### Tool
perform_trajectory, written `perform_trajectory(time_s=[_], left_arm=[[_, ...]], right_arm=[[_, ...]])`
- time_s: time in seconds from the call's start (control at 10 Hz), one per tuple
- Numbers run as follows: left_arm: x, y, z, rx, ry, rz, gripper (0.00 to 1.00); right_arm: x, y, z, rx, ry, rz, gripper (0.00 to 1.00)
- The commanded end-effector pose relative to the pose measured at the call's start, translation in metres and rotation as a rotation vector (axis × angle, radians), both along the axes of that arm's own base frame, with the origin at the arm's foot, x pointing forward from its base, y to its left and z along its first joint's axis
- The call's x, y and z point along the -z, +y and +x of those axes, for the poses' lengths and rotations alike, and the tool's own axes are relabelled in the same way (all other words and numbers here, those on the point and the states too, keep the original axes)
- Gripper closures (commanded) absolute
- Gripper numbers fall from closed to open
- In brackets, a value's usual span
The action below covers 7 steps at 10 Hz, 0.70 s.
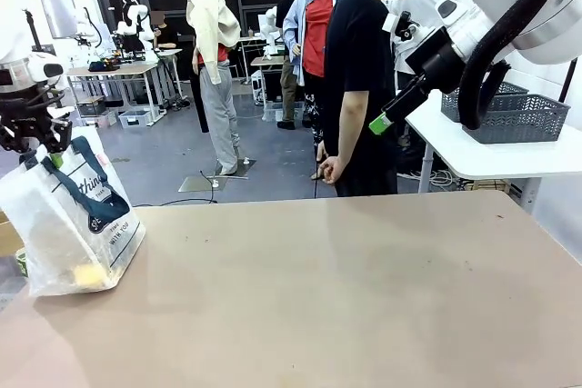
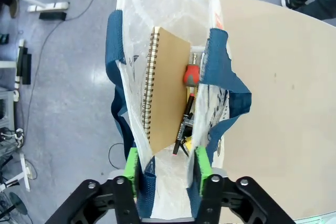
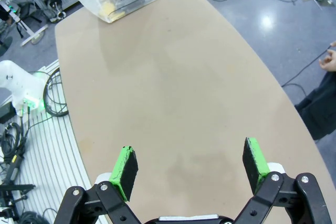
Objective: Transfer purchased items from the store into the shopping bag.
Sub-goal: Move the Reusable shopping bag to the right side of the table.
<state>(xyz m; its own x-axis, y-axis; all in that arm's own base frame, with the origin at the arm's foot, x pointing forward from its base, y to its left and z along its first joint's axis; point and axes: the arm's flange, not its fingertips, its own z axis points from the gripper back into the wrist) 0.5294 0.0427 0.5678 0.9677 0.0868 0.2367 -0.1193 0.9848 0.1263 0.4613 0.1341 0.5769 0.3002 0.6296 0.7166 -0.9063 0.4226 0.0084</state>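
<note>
So one shopping bag point(image 1: 77, 224) stands at the table's point(image 1: 346, 297) left edge, clear plastic with two navy handles and an oval logo. Looking down into it from the left wrist camera I count one spiral notebook point(image 2: 163, 90) with a brown cover standing on edge, one red-handled tool point(image 2: 191, 74) next to it, and one dark pen point(image 2: 184, 124) lower down. From the front, one yellow piece point(image 1: 88, 274) shows through the bottom. The left gripper point(image 2: 167, 169) sits over the bag's mouth, its green pads partway apart with the rim and handles between them; can't tell if it's actually pinching. The right gripper point(image 3: 191, 163) hangs over bare tabletop, spread wide, holding nothing. Two grey lattice baskets point(image 1: 509, 114) sit on a white side table.
</note>
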Motion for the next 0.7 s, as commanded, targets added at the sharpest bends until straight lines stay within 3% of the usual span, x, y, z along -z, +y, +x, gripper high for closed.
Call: perform_trajectory(time_s=[0.0, 0.6], left_arm=[[-0.009, -0.001, -0.002, 0.018, 0.004, -0.023, 0.0], [-0.032, -0.004, -0.013, 0.044, -0.032, -0.069, 0.0]], right_arm=[[-0.002, 0.0, 0.001, 0.005, 0.016, -0.013, 0.0], [-0.002, 0.0, 0.001, 0.005, 0.016, -0.013, 0.0]])
